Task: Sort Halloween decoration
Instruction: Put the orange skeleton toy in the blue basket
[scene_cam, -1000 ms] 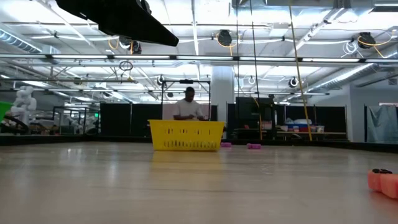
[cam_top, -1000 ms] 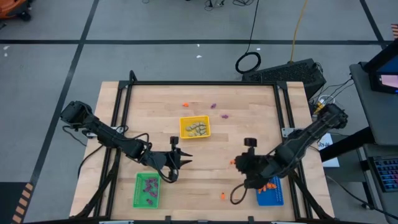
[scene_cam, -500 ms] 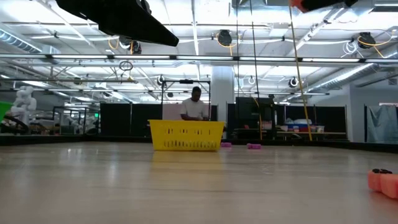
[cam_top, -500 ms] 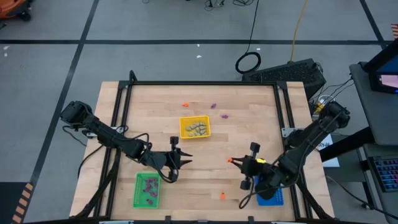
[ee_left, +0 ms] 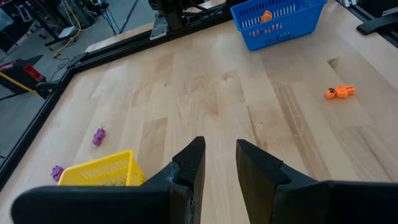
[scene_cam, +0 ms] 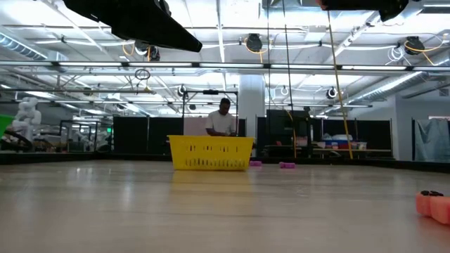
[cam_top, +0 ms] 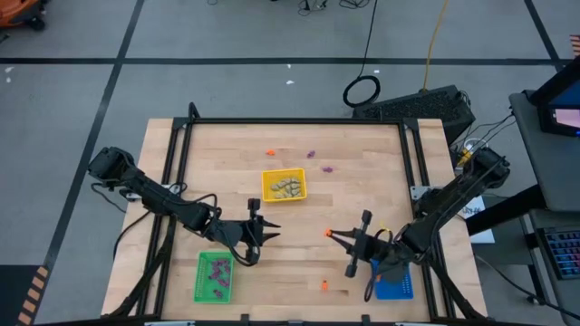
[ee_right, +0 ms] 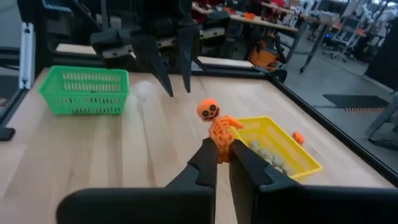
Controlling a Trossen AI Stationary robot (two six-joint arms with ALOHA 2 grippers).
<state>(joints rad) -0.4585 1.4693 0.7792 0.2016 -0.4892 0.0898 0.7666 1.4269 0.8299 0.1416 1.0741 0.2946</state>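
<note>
Orange skeleton [ee_right: 216, 123] — right pincer [ee_right: 222, 151] clamped

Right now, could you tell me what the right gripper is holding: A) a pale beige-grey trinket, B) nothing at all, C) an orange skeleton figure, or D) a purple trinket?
C: in the right wrist view the right gripper is shut on an orange skeleton, held above the table, and the high view shows the same orange bit at its tip.

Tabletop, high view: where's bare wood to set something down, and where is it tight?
Free: the near strip between the green tray and blue tray, bar one orange trinket; also the table right of the yellow tray. Tight: between the left hand and right hand.
</note>
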